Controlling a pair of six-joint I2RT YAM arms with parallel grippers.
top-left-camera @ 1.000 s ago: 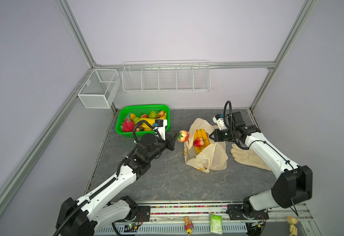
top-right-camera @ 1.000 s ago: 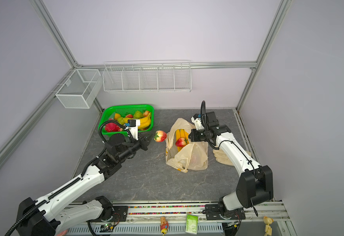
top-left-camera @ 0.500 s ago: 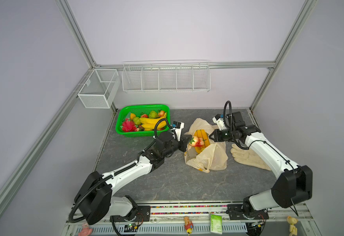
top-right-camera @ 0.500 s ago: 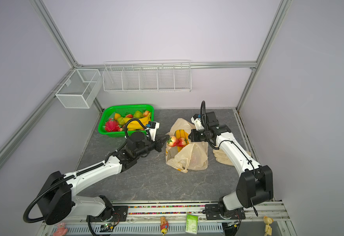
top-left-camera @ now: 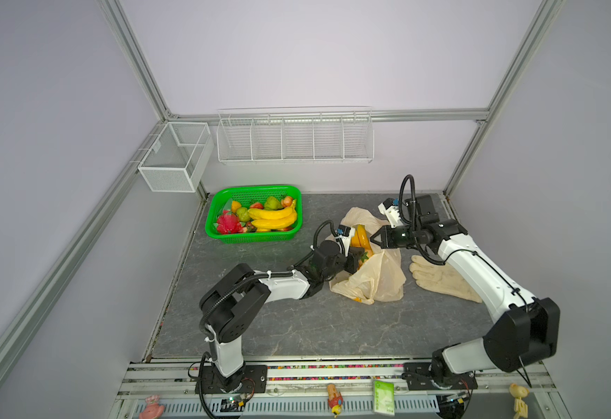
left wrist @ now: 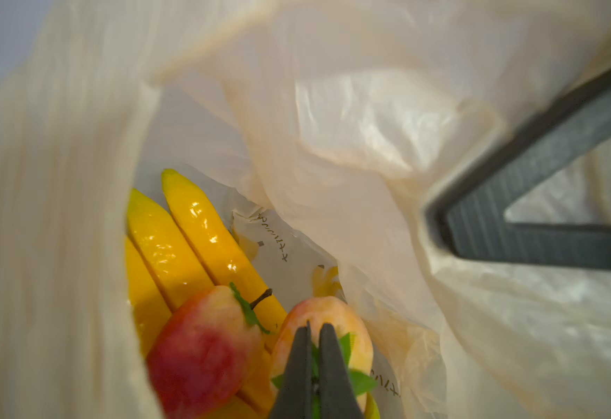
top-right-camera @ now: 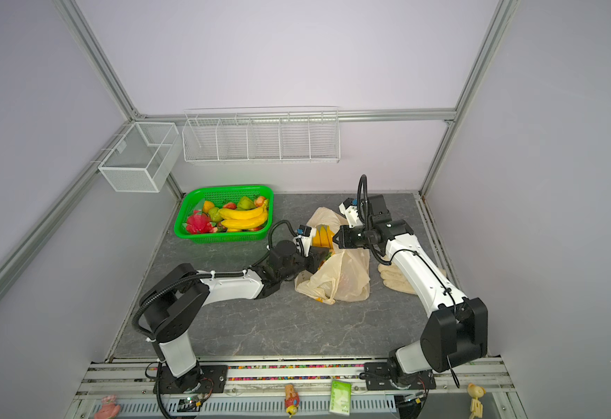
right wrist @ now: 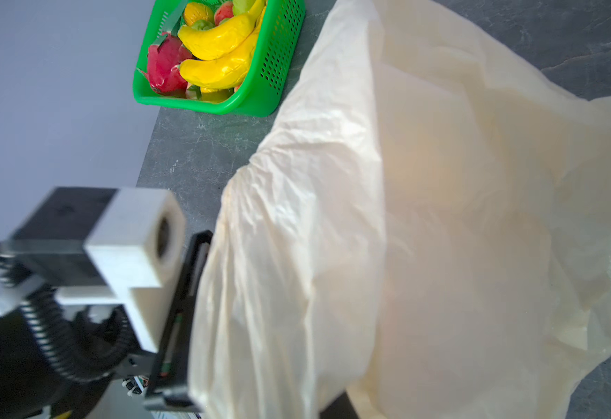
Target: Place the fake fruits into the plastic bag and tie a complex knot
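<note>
The plastic bag [top-left-camera: 380, 279] is lying crumpled on the grey surface [top-left-camera: 296, 326], with its mouth gaping at its far end and both arms reaching toward it. The left tool [left wrist: 315, 326] is reaching through the bag's mouth. Its two dark fingers [left wrist: 298, 362] are squeezed together on the green leaves of a small fruit [left wrist: 336, 310] with pink and yellow skin, so it is gripping that fruit well inside the bag. Just beside the small fruit, a red fruit [left wrist: 202, 348] with a brown stalk is lying against a banana bunch [left wrist: 188, 232], which is stretching along the bag's lower layer. In both top views the bunch's yellow tips are showing through the bag's mouth. The right tool [top-left-camera: 372, 239] is closed too, pinching the bag's upper rim and holding that film raised above the fruit, so the mouth is standing open. To the left of the bag and further back, well apart from it, a green basket [top-left-camera: 253, 236] is sitting on the surface, carrying more bananas [top-left-camera: 273, 219], a dragon fruit [top-left-camera: 228, 225] and several smaller pieces. Just to the right of the bag, a cream glove [top-left-camera: 441, 284] is lying flat, partly under the right arm.
</note>
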